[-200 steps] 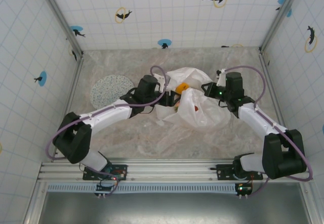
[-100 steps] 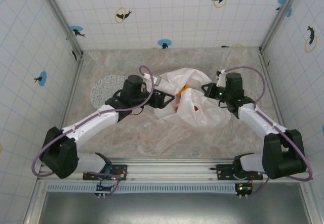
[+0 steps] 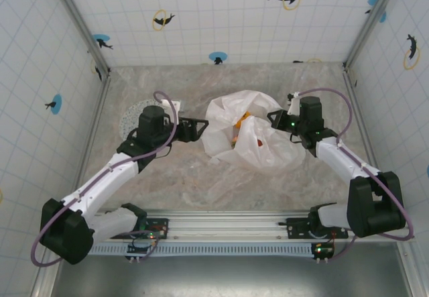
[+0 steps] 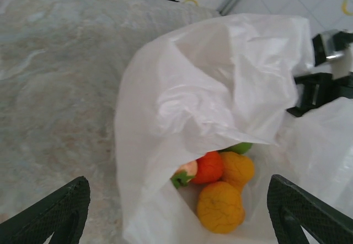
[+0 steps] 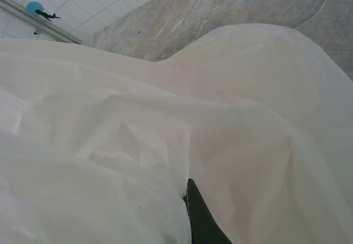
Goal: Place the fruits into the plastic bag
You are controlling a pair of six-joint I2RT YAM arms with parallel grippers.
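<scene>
The plastic bag [image 3: 258, 136] lies crumpled at mid-table, its mouth facing left. In the left wrist view its opening [image 4: 220, 90] shows two orange fruits [image 4: 219, 206], a red fruit [image 4: 208, 167] and a bit of green fruit [image 4: 240, 147] inside. From above, an orange fruit [image 3: 242, 117] shows in the mouth and a red one [image 3: 260, 144] through the film. My left gripper [image 3: 193, 128] hovers open just left of the bag, holding nothing. My right gripper [image 3: 273, 118] is shut on the bag's upper right edge; one dark finger [image 5: 201, 219] pokes out of the film [image 5: 165, 134].
A round speckled grey plate [image 3: 131, 113] lies at the left, partly under my left arm. Tiled walls close in the marble table [image 3: 201, 176] on three sides. Bare table lies in front of the bag.
My left gripper has drawn back to the left, out of the bag's mouth, and an orange fruit stays inside. The right arm and the bag's held edge have not moved.
</scene>
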